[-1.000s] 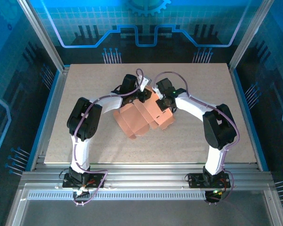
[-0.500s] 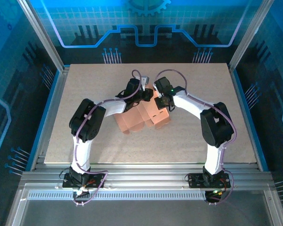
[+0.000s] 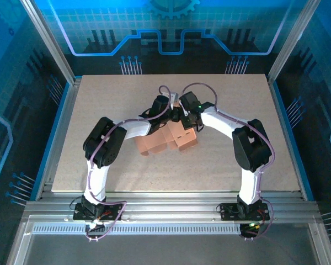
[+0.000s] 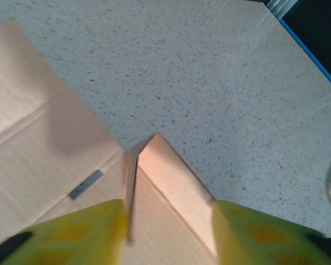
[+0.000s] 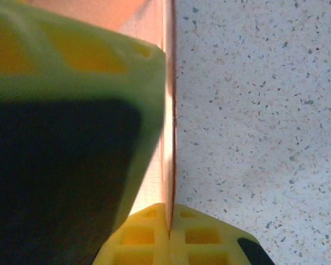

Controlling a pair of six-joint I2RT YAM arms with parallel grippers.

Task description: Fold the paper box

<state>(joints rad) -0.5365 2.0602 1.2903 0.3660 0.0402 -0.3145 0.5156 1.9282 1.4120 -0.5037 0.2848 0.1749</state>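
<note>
Pinching paper box (image 3: 179,141) edge w/ right gripper (image 5: 168,223); left gripper (image 4: 165,232) spread astride raised flap (image 4: 168,171). Unsupported, it could spring back & unfold.

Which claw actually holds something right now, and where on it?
Right claw is shut on the paper box, pinching a thin panel edge. Left claw straddles a raised fold, jaws apart; grip cannot be told.

Robot lab cell: aluminium frame (image 3: 154,212), blue panels (image 3: 22,83).
</note>
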